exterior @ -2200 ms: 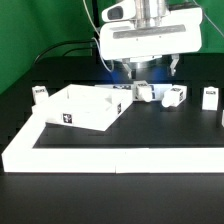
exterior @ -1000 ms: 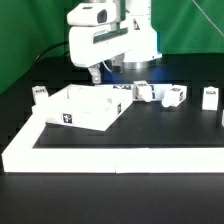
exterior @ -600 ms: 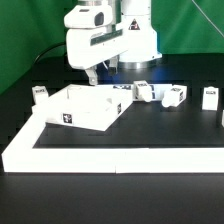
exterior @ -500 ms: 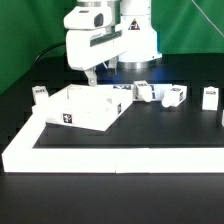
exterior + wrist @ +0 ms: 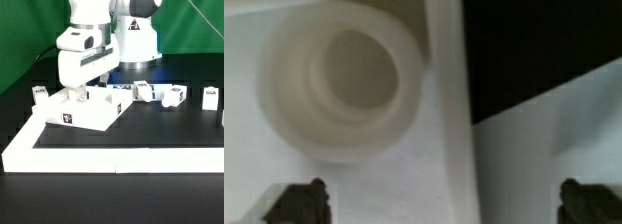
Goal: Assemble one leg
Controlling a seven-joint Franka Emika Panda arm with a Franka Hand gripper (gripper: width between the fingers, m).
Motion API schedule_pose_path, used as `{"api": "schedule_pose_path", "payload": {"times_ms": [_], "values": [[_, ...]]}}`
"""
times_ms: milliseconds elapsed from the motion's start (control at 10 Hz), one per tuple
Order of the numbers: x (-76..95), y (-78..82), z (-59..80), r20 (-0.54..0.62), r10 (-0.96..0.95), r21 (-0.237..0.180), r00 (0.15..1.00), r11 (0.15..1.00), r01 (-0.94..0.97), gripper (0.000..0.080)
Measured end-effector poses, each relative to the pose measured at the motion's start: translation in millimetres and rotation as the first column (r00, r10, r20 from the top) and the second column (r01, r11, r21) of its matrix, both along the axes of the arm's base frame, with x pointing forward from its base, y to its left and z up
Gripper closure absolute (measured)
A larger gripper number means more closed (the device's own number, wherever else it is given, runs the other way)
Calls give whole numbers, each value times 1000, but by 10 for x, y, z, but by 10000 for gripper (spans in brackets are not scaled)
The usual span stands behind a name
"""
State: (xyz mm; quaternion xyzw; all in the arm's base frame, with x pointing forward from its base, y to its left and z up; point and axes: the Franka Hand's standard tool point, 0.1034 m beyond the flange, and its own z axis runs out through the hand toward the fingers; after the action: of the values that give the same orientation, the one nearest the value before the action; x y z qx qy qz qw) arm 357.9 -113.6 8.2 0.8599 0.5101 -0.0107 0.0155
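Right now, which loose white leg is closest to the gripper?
The lone leg at the exterior view's left, beside the square tabletop; the other three sit rightward, farther from the gripper.

Arm (image 5: 84,55) has moved: 2.2 s ago it hung over the small parts (image 5: 172,95) at the back, by 1.0 s ago it had swung toward the exterior view's left, still high. Now it's dropped, jaws down at the rear edge of the white tabletop (image 5: 70,118).
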Motion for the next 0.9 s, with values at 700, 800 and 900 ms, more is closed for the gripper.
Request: {"api": "schedule_pose_path", "payload": {"times_ms": [700,800,900], "values": [[31,68,22,8,-37,4,999,999,37,591],[33,70,23,8,-37,4,999,999,37,718],[31,63,23,8,-45,4,999,999,45,718]]}}
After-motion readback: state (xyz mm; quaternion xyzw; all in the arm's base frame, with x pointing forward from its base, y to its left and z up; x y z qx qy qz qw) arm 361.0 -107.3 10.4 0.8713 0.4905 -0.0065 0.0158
